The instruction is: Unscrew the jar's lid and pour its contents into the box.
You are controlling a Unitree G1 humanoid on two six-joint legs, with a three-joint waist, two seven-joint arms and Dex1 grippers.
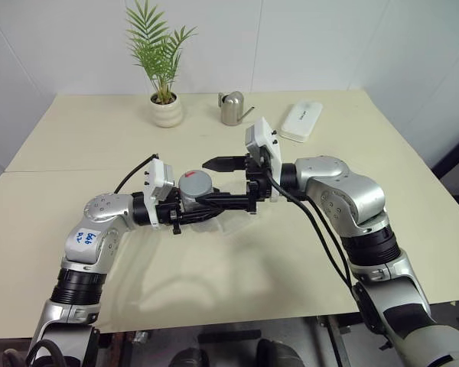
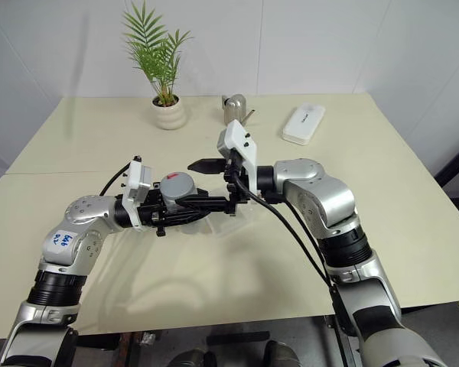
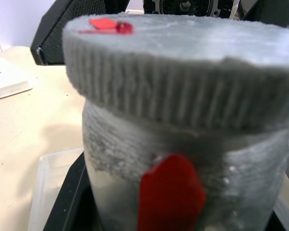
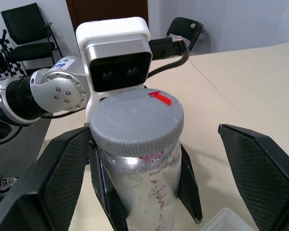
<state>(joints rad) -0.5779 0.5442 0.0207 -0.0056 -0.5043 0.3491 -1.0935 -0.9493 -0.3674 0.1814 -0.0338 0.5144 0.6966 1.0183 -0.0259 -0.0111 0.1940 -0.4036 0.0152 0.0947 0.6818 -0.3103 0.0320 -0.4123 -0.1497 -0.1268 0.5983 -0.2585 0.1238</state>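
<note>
Gripping the small clear cylindrical jar (image 4: 137, 175) with a red mark on its side, the robot's left gripper (image 1: 185, 208) holds it upright above the cream table (image 1: 76, 145), its two black fingers (image 4: 190, 185) closed hard against the jar's body. The round grey ribbed screw lid (image 1: 196, 184), with a small red mark on top, is still seated on the jar. The right gripper (image 1: 228, 182) comes in level from the opposite side, its textured black fingers (image 4: 260, 168) spread wide and standing clear to either side of the lid, touching nothing.

The step in hand appears to be taking hold of the lid to unscrew it. To do it well, the right gripper should probably centre itself on the lid, settle both pads on the ribbed rim rather than on the jar's glassy wall, close squarely, and only then twist, while the left grip keeps the jar from turning with it.

The shallow transparent plastic box (image 3: 50, 183) lies on the table just beneath the held jar, ready to receive the contents, which cannot be made out through the frosted wall. A potted palm (image 1: 162, 69), a silver metal watering can (image 1: 232, 108) and a white oblong case (image 1: 301, 121) stand well apart at the far edge.
</note>
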